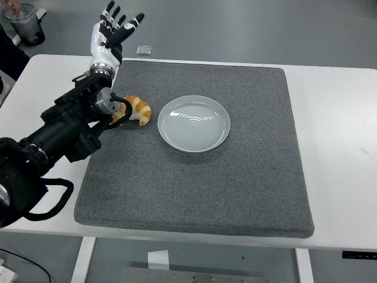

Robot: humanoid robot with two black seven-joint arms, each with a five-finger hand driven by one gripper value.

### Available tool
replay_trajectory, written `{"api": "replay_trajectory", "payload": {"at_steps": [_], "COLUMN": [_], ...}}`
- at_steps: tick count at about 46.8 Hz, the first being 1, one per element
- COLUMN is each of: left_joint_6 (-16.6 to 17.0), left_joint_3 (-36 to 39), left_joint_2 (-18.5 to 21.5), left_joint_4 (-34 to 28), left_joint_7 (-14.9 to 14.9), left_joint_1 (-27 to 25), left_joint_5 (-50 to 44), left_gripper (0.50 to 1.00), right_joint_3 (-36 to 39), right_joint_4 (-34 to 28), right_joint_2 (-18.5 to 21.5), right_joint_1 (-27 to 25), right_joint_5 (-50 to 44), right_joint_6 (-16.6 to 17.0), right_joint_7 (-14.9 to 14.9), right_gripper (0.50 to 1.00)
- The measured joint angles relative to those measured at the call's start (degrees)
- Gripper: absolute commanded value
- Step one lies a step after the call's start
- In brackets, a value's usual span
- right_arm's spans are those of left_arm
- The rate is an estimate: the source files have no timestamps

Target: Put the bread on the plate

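Left hand (112, 32) is raised well above the table at the far left corner, fingers spread and pointing level toward the far side, nothing in it. Palm faces roughly sideways, so it is not posed for a grasp; reads as an open pre-reach or idle pose. The forearm runs down and left from it, wrist joint sitting low just beside the bread (136, 110). A black cable loop on the wrist overlaps the bread's left end in this view; contact or only in front of it, can't tell from one camera.

Bread is a small golden croissant-type roll lying on the grey mat (235, 177), left of the plate (194, 123) and near it, not touching the rim. Plate is white, round, empty, about mid-mat toward the far side. Short sideways carry from bread to plate, probably why they are laid out side by side within the left arm's reach.

Mat covers most of the white table (341, 130); likely there for grip and padding. A small flat object (144, 50) lies off the table past its far edge. A dark cup-like container (26, 26) shows at top left, off the table. Right arm not in view.

Task not started: bread unheld, the hand must come down and close around it first.
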Motion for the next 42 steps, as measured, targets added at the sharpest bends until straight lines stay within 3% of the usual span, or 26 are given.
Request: {"api": "replay_trajectory", "payload": {"at_steps": [15, 22, 30, 35, 42], "left_joint_6": [-1.1, -2.2, -3.5, -6.5, -7.0], "left_joint_3": [28.5, 38.6, 51.7, 60.6, 68.9], "left_joint_2": [10.4, 19.4, 26.4, 27.8, 28.0], "left_joint_4": [-2.0, -11.5, -20.2, -23.2, -25.1], "left_joint_7": [0.8, 2.0, 2.4, 2.4, 2.3], "left_joint_1": [-8.7, -12.6, -20.8, -25.7, -28.5], "left_joint_5": [0.5, 1.0, 1.0, 1.1, 8.6], "left_gripper": [1.000, 1.000, 1.000, 1.000, 1.000], "right_joint_3": [0.0, 0.0, 0.0, 0.0, 0.0], "right_joint_4": [0.0, 0.0, 0.0, 0.0, 0.0], "right_joint_2": [0.0, 0.0, 0.0, 0.0, 0.0], "right_joint_1": [0.0, 0.0, 0.0, 0.0, 0.0], "right_joint_5": [0.0, 0.0, 0.0, 0.0, 0.0], "right_joint_6": [0.0, 0.0, 0.0, 0.0, 0.0], "right_joint_7": [0.0, 0.0, 0.0, 0.0, 0.0], "right_gripper": [0.932, 0.932, 0.932, 0.932, 0.932]}}
